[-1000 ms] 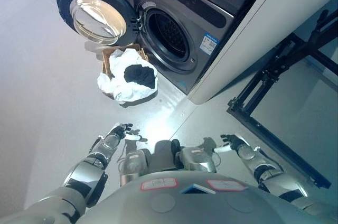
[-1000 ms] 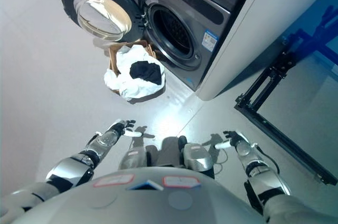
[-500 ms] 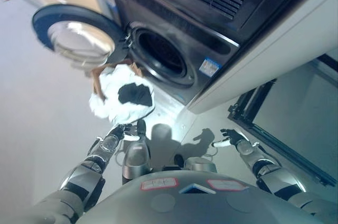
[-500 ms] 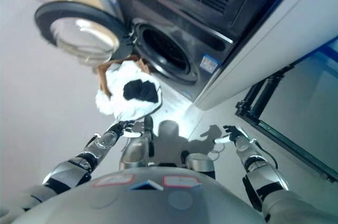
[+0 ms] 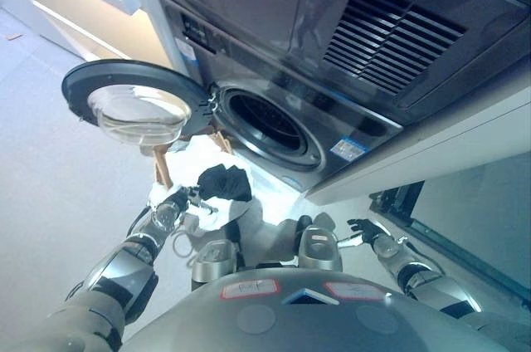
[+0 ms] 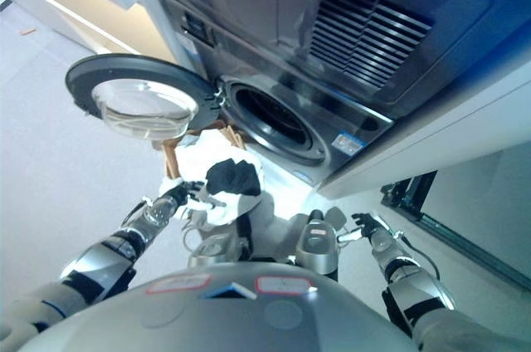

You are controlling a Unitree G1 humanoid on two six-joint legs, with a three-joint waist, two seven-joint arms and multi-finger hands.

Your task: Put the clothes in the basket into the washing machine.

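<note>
Nearest, the right hand hangs low at the right over the floor, well apart from the laundry; its fingers are spread and loosely extended, holding nothing. The left hand is at the near rim of the laundry basket, its fingers extended toward the white cloth; it lies against or just short of the fabric, and whether contact is made cannot be told. No item is held in either hand.

The basket, brown-sided, stands on the floor directly below the machine's door opening. It is heaped with white clothes that spill over the rim, and a black garment lies on top of the heap toward the machine side.

Beyond the basket, the front-loading washing machine stands with its round door swung fully open to the left, the glass bowl facing outward. The drum opening is dark; nothing can be made out inside it. All clothes seen are in the basket.

A black metal frame stands on the floor at the right, past the machine's light-coloured side panel.
</note>
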